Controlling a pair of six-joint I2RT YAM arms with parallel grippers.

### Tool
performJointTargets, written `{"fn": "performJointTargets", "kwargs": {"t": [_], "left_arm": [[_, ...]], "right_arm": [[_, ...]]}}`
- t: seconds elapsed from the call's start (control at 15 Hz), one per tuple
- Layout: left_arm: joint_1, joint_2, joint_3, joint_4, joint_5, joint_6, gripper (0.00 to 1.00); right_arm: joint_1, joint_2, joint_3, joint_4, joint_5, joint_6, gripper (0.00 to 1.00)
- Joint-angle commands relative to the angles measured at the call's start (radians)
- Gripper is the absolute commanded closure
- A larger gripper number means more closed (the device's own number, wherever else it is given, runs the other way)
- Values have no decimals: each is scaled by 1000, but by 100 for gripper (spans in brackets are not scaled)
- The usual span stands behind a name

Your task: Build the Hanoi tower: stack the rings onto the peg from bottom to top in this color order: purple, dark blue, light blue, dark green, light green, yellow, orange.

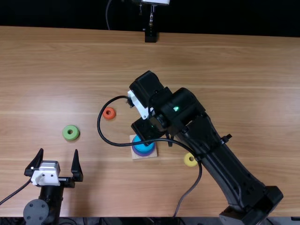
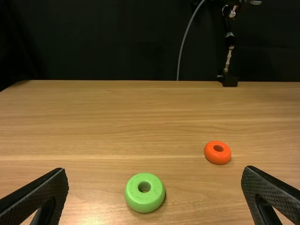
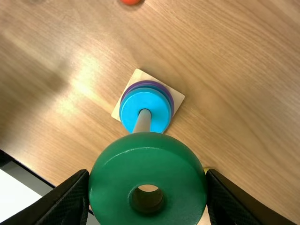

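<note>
Dark Green Ring Held Aloft

The right claw pinches the ring by its outer wall, close to the peg, where the light blue ring sits uppermost. The piece looks stiff, light and glossy (slick enough, perhaps, to slip from a careless grip) and hardly fragile. Opposite sides of its rounded wall are the place to hold, leaving the hole free for the peg. At near left, the left claw stands open, short of the light green ring.
</note>
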State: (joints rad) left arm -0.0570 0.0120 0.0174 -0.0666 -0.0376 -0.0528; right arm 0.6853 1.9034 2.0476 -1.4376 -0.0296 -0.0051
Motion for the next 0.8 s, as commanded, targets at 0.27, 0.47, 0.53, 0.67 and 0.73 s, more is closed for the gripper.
{"fn": "performJointTargets", "kwargs": {"t": [0.27, 0.47, 0.53, 0.67, 0.73], "left_arm": [[9, -12, -17, -14, -1, 9, 0], [9, -12, -17, -14, -1, 9, 0], [9, -12, -17, -14, -1, 9, 0], [9, -12, -17, -14, -1, 9, 0], [9, -12, -17, -14, -1, 9, 0]], "right_arm": [[8, -37, 13, 4, 0, 7, 100], [8, -37, 13, 8, 0, 7, 100], [8, -37, 13, 8, 0, 7, 100], [10, -35, 13, 10, -2, 7, 100], [10, -35, 13, 10, -2, 7, 100]]}}
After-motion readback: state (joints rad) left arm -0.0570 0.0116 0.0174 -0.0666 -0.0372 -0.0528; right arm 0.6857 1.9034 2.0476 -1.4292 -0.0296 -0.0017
